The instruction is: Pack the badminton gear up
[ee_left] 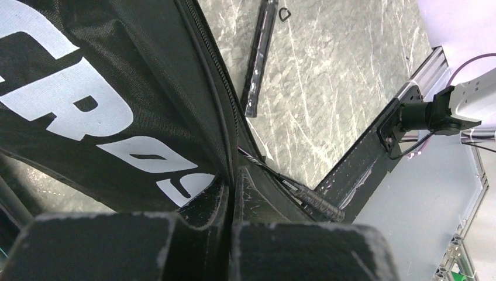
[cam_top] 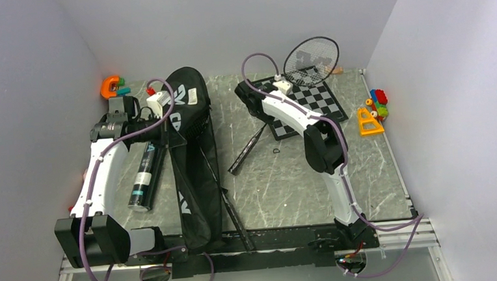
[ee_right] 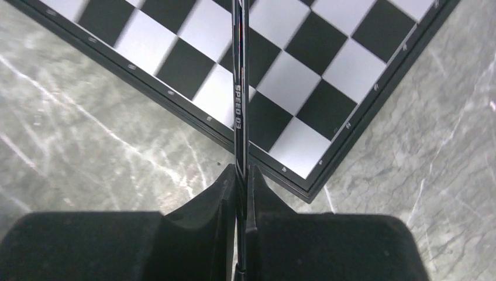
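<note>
Right tool [ee_right: 241, 172] is clamped shut on the thin shaft of a racket [ee_right: 238, 88], and you can see the shaft pinched between the pads with the chessboard [cam_top: 325, 100] right below it. That racket has its strung head over the far edge of the board and its grip pointing near-left across the worktop [cam_top: 287, 184], so it is well outside the bag. Over on the left, the left tool [ee_left: 231, 181] is closed too, and it looks to be pinching the zip edge of the black racket bag [cam_top: 196, 196], holding the mouth up. The bag runs from far to near down the left half of the worktop. A second racket [cam_top: 230, 210] is partly in, with its grip poking out along the bag's right side near the front edge. The dark tube [cam_top: 145, 173] lies on the worktop just left of the bag, not packed. I can't make out any shuttlecocks. The colourful toys [cam_top: 376, 110] sit off to both sides, out of play. My read is that this is early to middle going: one racket halfway home, one gripped and ready to carry across, the tube and the zip-up all left to do.
</note>
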Controlling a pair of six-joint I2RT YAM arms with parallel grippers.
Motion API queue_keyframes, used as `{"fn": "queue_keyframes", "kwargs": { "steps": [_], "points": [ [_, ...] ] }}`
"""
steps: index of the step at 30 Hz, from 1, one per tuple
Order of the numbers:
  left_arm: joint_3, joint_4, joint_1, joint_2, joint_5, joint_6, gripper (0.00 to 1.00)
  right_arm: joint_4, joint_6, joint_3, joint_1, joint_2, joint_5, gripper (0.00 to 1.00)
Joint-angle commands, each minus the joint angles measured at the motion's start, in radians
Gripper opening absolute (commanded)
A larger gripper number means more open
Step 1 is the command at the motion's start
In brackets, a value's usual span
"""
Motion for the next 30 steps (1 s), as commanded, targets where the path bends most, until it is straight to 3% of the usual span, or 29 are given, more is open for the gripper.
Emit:
{"fn": "queue_keyframes", "kwargs": {
  "steps": [1, 7, 14, 19, 30],
  "points": [
    [-0.011, 0.006, -0.012, -0.019, 0.030, 0.029, 0.00, 0.000, -0.158, 0.144, -0.008, -0.045, 0.103, 0.00],
    [-0.021, 0.020, -0.014, -0.003, 0.026, 0.031, 0.00, -0.008, -0.325, 0.101, -0.003, -0.143, 0.077, 0.00],
    [0.009, 0.032, -0.023, 0.025, 0.019, 0.029, 0.00, 0.030, -0.480, -0.201, 0.079, -0.389, 0.039, 0.00],
    [0.014, 0.044, -0.023, 0.033, 0.005, 0.028, 0.00, -0.033, -0.475, -0.357, 0.252, -0.487, 0.022, 0.00],
    [0.019, 0.050, -0.053, 0.049, -0.028, 0.030, 0.00, -0.190, -0.421, -0.402, 0.506, -0.601, -0.015, 0.00]
  ]
}}
